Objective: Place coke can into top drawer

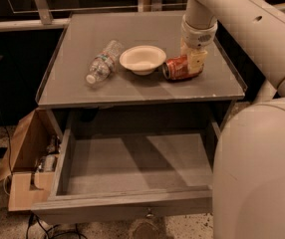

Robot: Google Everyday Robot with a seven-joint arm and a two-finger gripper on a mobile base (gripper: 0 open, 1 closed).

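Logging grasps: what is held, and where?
Cannot tell: the gripper is at the end of the coke can away from the bowl.

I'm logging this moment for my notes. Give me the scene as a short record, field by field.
can: on its side on the cabinet top, just right of the bowl
gripper: down at the can's right end
drawer: pulled open, can not in it
bowl: upright, between bottle and can
bottle: on its side, left of the bowl
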